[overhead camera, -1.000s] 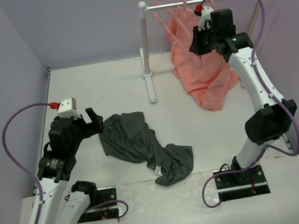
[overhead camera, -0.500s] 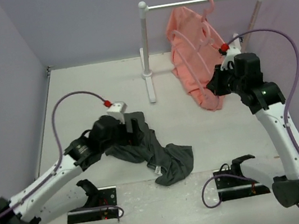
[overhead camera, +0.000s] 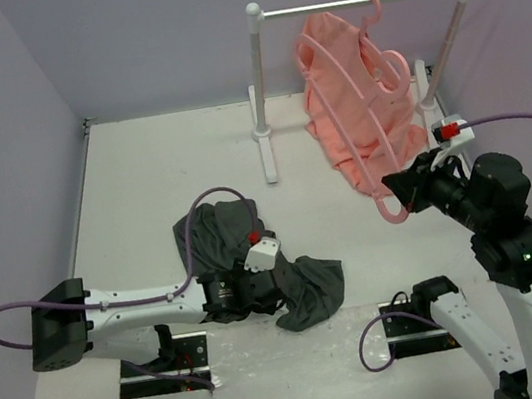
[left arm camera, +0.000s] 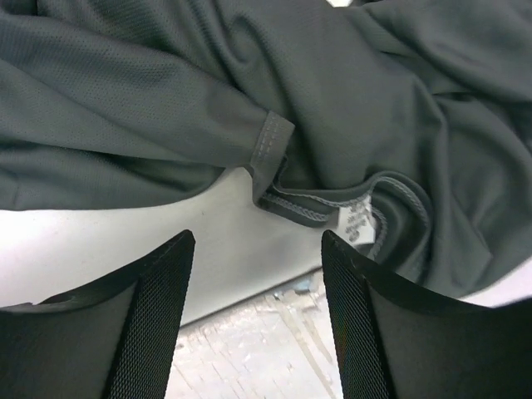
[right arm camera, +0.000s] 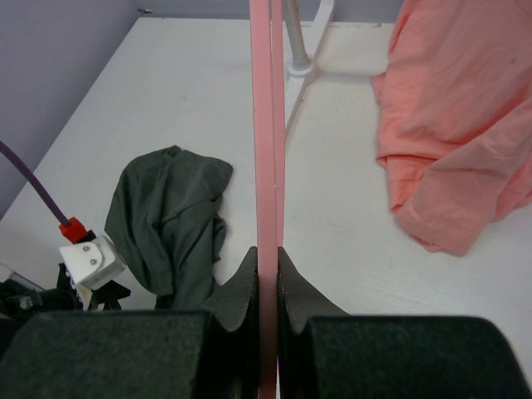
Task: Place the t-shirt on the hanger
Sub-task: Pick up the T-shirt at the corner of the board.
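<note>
Lilac walls (overhead camera: 139,37) enclose a white table (overhead camera: 141,179), and a white rail (overhead camera: 356,2) is set up at its far side. A salmon-pink garment (overhead camera: 352,135) is hung from that rail on a second pink hanger (overhead camera: 372,2). The t-shirt (overhead camera: 222,242) is heaped in crumpled folds on the table, near the front edge and left of centre.

From the left wrist, the left gripper (left arm camera: 258,241) is seen with its fingers spread just above the fabric and nothing held between them. A white neck tag (left arm camera: 357,223) is also made out there.

From the right wrist, the hanger (right arm camera: 266,125) is shown pinched between the pressed-together fingers of the right gripper (right arm camera: 267,258). This grip is less plain from overhead.
</note>
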### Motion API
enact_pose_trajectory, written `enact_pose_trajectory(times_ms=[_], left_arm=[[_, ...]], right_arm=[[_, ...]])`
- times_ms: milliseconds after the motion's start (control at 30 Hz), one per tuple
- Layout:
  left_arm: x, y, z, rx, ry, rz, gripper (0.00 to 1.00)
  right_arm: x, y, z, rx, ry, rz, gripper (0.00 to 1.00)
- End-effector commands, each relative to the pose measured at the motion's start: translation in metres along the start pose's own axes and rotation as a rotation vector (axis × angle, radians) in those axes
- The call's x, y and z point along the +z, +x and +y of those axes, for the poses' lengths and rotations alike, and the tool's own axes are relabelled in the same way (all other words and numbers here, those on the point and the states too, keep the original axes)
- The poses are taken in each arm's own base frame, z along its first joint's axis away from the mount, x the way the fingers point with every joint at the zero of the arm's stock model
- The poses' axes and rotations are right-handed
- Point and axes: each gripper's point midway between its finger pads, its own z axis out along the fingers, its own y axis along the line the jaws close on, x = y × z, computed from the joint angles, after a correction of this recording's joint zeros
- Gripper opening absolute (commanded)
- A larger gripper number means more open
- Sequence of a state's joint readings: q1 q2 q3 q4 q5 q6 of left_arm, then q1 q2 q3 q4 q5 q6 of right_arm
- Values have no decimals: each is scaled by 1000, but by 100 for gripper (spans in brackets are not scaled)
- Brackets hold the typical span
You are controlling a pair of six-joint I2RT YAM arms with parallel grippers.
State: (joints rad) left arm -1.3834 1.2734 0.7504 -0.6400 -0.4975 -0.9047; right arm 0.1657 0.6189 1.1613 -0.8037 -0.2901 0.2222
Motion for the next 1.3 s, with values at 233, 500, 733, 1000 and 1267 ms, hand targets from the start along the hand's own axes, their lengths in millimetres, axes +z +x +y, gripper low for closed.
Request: enact_pose_trajectory(times_ms=[233, 500, 733, 1000, 1267], left_arm=[[29, -23, 10, -62, -77, -156, 44], [41, -34, 6, -89, -33, -174, 37], [48, -31, 5, -101, -13, -160, 42], [52, -28, 15, -124, -45, -157, 9], [31, -58, 33, -192, -90, -212, 0]], right_arm=[[3, 14, 24, 28, -148, 41, 0], [-7, 20, 27, 24, -158, 46, 0], [-12, 25, 31, 21, -181, 53, 0], [-10, 39, 32, 38, -206, 82, 0], [-14, 63, 36, 57, -244, 180, 0]])
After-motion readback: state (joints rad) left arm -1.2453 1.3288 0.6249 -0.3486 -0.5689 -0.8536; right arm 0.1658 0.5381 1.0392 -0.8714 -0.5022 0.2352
